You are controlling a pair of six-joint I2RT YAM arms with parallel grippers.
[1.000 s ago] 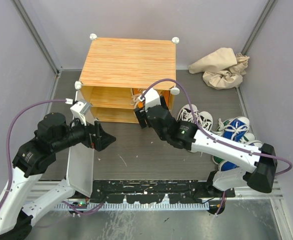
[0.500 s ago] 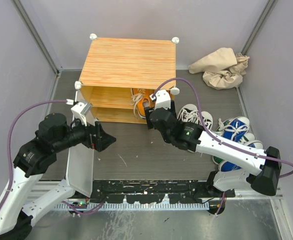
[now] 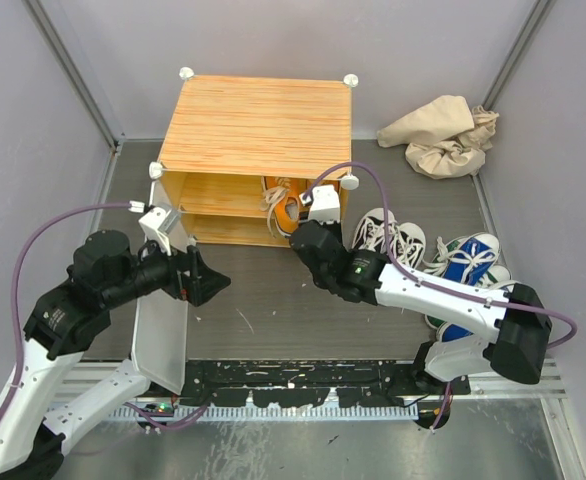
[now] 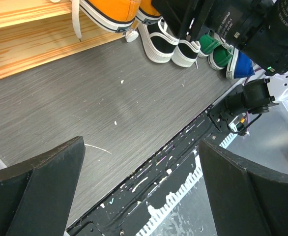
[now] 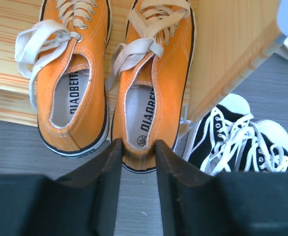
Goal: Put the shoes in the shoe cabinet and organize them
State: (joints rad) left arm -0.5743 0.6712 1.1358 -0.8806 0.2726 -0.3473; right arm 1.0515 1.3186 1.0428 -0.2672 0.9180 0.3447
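Now | gray wood-look table (image 3: 263,300), gray walls (image 3: 273,40), tan cloth bag (image 3: 441,135) far right | orange shoes (image 5: 171,93) on cabinet (image 3: 253,125) shelf | left gripper (image 4: 140,147) jaws wide apart | right gripper (image 5: 134,145) jaws beside one orange heel, cannot tell if pinching

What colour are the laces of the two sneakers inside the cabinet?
Cream-white, on orange canvas sneakers; clearest in right wrist view.

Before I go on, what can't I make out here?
Top view: cabinet inside, mostly under its top.
Right wrist view: whether right gripper grips the orange shoe; fingers cover the heel.
Left wrist view: green shoes, partly behind the right arm.
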